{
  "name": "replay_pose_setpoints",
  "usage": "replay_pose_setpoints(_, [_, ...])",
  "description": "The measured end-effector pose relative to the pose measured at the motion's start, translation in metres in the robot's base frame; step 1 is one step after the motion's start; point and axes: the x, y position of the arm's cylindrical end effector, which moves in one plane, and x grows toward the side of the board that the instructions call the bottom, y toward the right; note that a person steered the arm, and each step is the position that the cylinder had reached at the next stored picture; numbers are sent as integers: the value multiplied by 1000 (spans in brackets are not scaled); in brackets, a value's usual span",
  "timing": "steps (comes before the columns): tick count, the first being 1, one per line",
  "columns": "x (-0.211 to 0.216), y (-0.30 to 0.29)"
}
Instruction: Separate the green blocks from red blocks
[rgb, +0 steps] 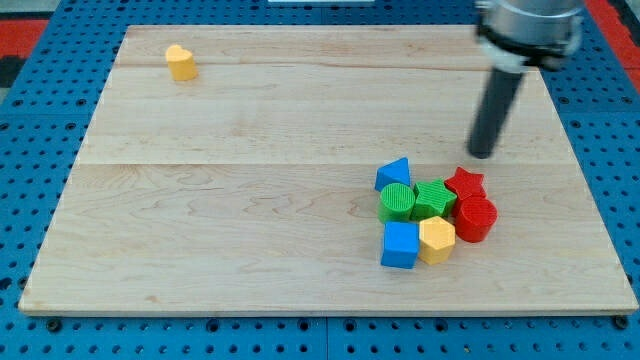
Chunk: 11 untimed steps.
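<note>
A cluster of blocks sits at the view's lower right of the wooden board (250, 200). A green cylinder (397, 202) touches a green star (433, 198). A red star (465, 184) sits right of the green star, with a red cylinder (476, 219) just below it. My tip (483, 154) is above the red star, a short gap from it, touching no block.
A blue triangular block (394, 174) lies above the green cylinder. A blue cube (400, 245) and a yellow hexagonal block (436, 240) lie below the green blocks. A yellow heart-shaped block (181, 62) stands alone at the view's top left.
</note>
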Motion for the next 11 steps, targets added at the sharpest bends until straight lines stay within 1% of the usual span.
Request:
replay_pose_setpoints(1, [21,87])
replay_pose_setpoints(2, [64,92])
replay_pose_setpoints(3, [75,58])
replay_pose_setpoints(4, [86,3])
replay_pose_setpoints(5, [86,-76])
replay_pose_setpoints(7, [103,-118])
replay_pose_setpoints(8, [79,-173])
replay_pose_setpoints(9, [58,-178])
replay_pose_setpoints(11, [-29,-278])
